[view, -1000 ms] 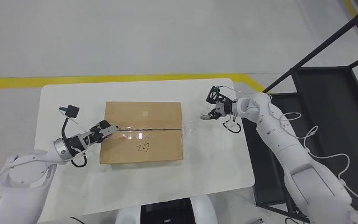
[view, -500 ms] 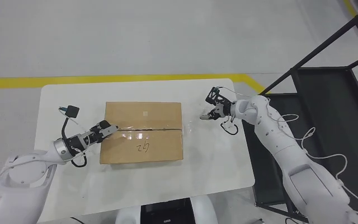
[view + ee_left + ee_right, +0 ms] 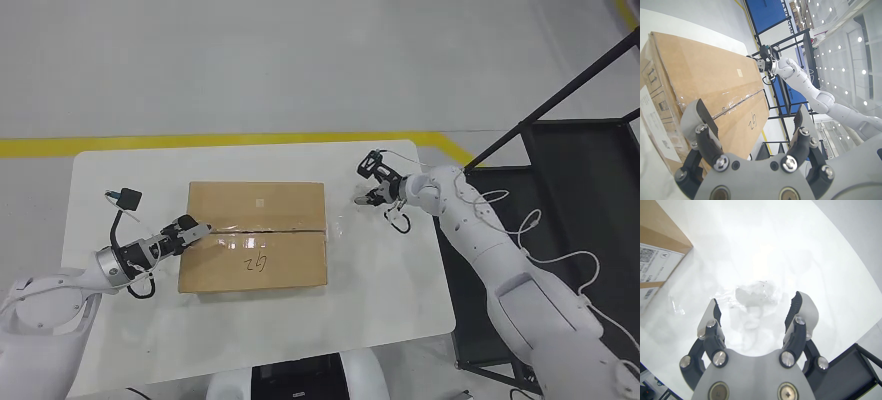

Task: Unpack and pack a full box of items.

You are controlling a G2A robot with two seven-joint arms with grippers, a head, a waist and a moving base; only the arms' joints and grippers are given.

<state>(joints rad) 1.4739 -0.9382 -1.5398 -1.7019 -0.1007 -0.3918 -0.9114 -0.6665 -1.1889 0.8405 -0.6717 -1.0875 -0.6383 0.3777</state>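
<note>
Left tool (image 3: 192,231) sits at the 9 o'clock edge of the box (image 3: 255,235), fingers spread. Its tips reach just over that edge, right where the taped seam ends. In the left wrist view one finger lies low beside the tape (image 3: 738,102) and the other stands free above the lid. Whether the low finger touches the cardboard I cannot tell.

Seen from above, the box lies flat in the middle of the worktop (image 3: 385,295) with its flaps shut. Its long axis runs from 9 to 3 o'clock. The clear tape follows the same line down the centre of the lid, wrinkled and glossy.

Right tool (image 3: 364,196) hangs at about 2 o'clock from the box, near its far corner but apart from it. Its fingers are also spread and grip nothing. Below them a crumpled scrap of clear film (image 3: 755,293) rests on the worktop, not pinched.

By my reading the unpacking has barely begun, since the seam is closed and nothing from inside shows. The next move turns on the seam's direction. Because the tape runs away from the left tool toward 3 o'clock, a pull or a slit would have to follow that line. The left arm is the nearer one, being at the seam's end, while the right stands off to one side of it. A wrinkled tape end may be hard to catch cleanly.
</note>
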